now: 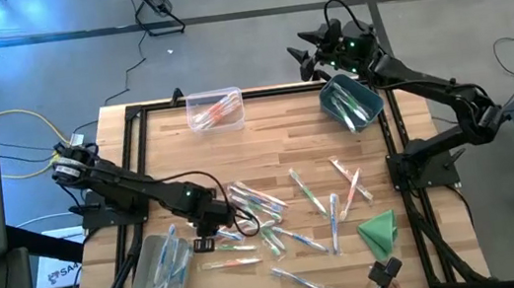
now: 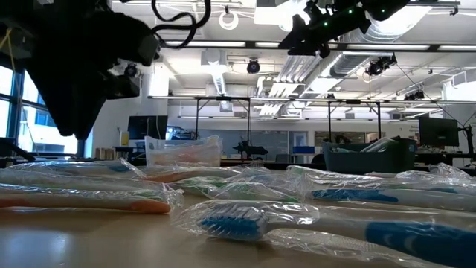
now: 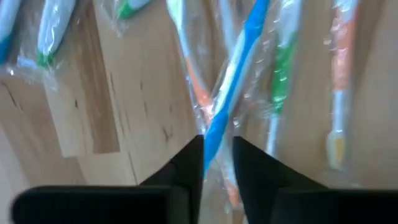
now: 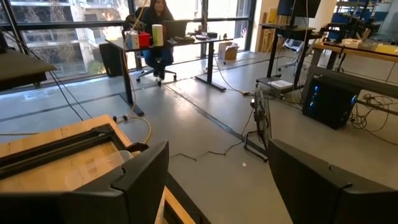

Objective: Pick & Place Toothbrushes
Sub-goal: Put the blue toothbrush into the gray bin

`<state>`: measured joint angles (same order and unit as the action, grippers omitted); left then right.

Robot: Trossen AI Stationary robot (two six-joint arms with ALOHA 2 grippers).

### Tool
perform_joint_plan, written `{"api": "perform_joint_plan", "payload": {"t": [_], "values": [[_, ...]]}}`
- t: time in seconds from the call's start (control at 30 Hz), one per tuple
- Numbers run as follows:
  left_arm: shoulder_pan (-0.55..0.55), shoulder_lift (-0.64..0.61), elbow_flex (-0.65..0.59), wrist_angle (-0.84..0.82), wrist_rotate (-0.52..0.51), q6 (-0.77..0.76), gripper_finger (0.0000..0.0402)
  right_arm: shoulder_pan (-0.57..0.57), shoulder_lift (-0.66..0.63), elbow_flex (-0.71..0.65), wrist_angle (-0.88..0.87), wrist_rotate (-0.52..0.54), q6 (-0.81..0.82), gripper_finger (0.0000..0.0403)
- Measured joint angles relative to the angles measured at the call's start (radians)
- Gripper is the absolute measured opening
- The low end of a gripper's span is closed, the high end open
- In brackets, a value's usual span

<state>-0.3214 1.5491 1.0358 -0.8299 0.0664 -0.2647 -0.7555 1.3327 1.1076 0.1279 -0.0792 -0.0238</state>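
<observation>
the left gripper [image 1: 208,238] is down at about 8 o'clock from the table's centre, low over the wooden table [image 1: 278,151] at the near edge of the scattered toothbrushes [image 1: 287,222]. in the left wrist view its two dark fingers [image 3: 186,165] stand a narrow gap apart with a blue-handled toothbrush [image 3: 233,74] in crinkled clear wrap running up between the tips; whether the tips press on it or merely flank it cannot be told. an orange-handled brush [image 3: 194,84] crosses under the blue one, and a green-handled one [image 3: 281,74] lies just beside them. the wrapped brushes spread loosely from the centre toward 4 and 5 o'clock. a clear bin [image 1: 162,269] at 7 o'clock, touching nothing of the gripper, holds several blue-accented brushes; another clear bin [image 1: 215,109] at 11 o'clock holds orange-accented ones; a blue-grey bin [image 1: 351,102] at 1 o'clock holds green-accented ones. a folded green cloth [image 1: 379,230] sits at 4 o'clock. the right gripper [image 1: 310,52] hangs beyond the table's far edge near 1 o'clock, just past the blue-grey bin, its fingers [image 4: 143,171] spread wide and holding nothing. in the right wrist view a person [image 4: 157,37] sits at a desk far off in the room.
</observation>
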Motion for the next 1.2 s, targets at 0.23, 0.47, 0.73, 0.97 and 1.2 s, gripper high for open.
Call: {"api": "perform_joint_plan", "payload": {"t": [0.23,0.47,0.73,0.97,1.2], "values": [[0.000,0.019,-0.002,-0.026,0.018,-0.003,0.0137,0.000,0.000,0.000,-0.005,0.002,-0.006,0.0265],[0.000,0.043,-0.001,-0.034,0.029,-0.003,0.0140,0.000,0.000,0.000,-0.006,0.002,-0.007,0.0265],[0.000,0.045,-0.001,-0.021,0.029,-0.002,0.0140,0.000,0.000,0.000,-0.010,0.000,-0.007,0.0265],[0.000,0.045,-0.001,0.006,0.028,-0.003,0.0140,0.000,0.000,0.000,-0.020,0.000,-0.007,0.0265],[0.000,0.060,-0.001,0.019,0.010,-0.003,0.0140,0.000,0.000,0.000,-0.020,-0.001,-0.007,0.0265]]}}
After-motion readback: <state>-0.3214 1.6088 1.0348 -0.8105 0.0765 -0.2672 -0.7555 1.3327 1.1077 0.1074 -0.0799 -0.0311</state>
